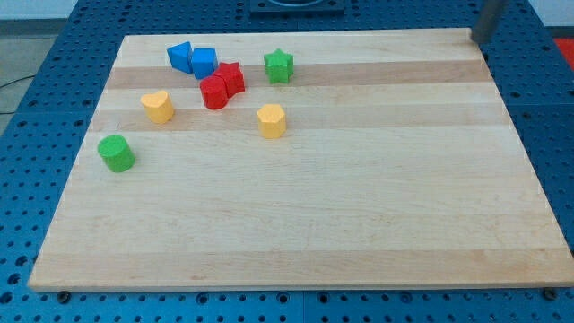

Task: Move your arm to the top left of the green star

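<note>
The green star [279, 65] lies near the view's top, left of centre, on the wooden board [359, 206]. My rod shows at the view's top right corner, and my tip [476, 39] is at the board's top right corner, far to the right of the green star. It touches no block.
Two blue blocks [180, 56] [204, 63] lie left of the star. A red star [231, 78] and a red cylinder [214, 92] sit touching below them. A yellow heart [158, 106], a yellow hexagon [271, 120] and a green cylinder [117, 152] lie lower.
</note>
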You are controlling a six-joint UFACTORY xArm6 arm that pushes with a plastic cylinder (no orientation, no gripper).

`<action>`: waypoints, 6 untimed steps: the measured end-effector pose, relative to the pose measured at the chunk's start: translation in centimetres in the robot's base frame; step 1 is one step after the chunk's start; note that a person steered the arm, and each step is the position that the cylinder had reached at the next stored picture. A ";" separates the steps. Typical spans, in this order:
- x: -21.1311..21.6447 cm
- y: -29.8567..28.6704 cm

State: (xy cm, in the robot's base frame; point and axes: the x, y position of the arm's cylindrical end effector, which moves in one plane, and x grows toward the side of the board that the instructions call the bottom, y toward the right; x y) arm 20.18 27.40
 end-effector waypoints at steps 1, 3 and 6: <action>-1.0 -2.7; -0.9 -18.9; 4.3 -41.8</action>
